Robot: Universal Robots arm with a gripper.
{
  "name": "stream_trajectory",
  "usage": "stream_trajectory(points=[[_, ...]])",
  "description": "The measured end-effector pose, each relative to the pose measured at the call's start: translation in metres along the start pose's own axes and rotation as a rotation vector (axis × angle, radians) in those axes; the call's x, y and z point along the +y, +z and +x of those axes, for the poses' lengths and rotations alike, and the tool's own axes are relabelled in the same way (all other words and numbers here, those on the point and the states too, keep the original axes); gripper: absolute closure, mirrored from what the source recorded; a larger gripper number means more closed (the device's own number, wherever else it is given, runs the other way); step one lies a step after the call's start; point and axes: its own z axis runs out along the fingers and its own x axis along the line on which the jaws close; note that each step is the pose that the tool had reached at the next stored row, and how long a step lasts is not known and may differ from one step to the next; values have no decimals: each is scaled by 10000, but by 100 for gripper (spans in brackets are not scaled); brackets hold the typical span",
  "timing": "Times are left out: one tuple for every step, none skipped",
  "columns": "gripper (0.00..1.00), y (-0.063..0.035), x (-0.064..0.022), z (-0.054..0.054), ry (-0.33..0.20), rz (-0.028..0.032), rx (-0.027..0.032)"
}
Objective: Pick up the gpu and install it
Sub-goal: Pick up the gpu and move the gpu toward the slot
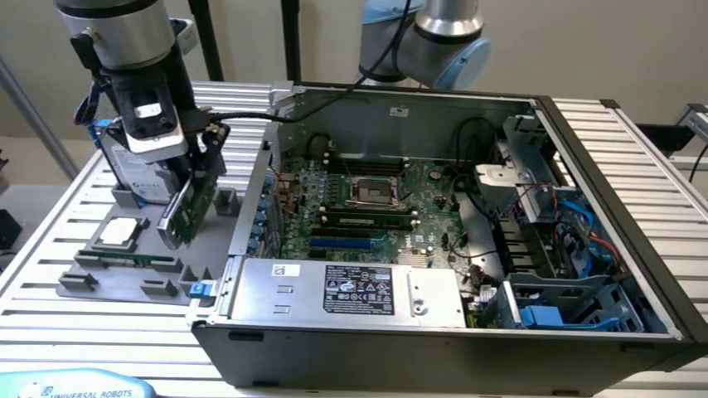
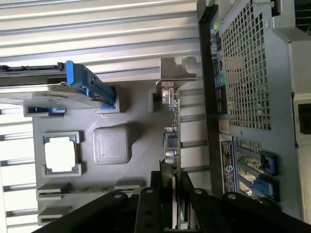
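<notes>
The graphics card (image 1: 191,207) is in the grip of the gripper (image 1: 202,166), over the grey tray (image 1: 111,278) that lies on the slatted table at the exterior view's left of the open computer case (image 1: 619,166). The jaws are pressed on the card from both flat sides, so they pinch it by the thin dimension. In the wrist view I see the card (image 2: 171,141) on its edge, going straight out from the gripper (image 2: 171,196), with one black finger (image 2: 146,208) on each side. Its long axis goes away from the jaws and its silver bracket (image 2: 177,73) is at the far end. In the exterior view the card hangs down from the gripper, a little tilted, with the low end near the tray. I cannot tell if it touches the tray or is free from it. Behind the card stands the hard drive (image 1: 138,178) with the blue frame, and near it lies the small square processor chip (image 1: 119,233). The motherboard (image 1: 366,191) inside the case is well apart from the card, toward the exterior view's right.
</notes>
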Motion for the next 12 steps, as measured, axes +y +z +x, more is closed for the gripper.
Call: stream_trajectory(points=[[73, -45, 2, -1, -15, 0, 1], [73, -90, 5, -1, -29, -2, 2], [73, -131, 7, -3, -43, -10, 4], [73, -167, 9, -7, -61, -27, 5], [73, -209, 12, -13, -87, -46, 10], [73, -250, 15, -22, -121, -63, 12], [73, -293, 18, -35, -160, -82, 16], [73, -335, 22, -50, -196, -100, 22], [73, -377, 26, -67, -231, -122, 25], [73, -421, 30, -85, -264, -146, 30], [73, -467, 33, -105, -297, -172, 34], [73, -511, 36, -122, -325, -187, 37]])
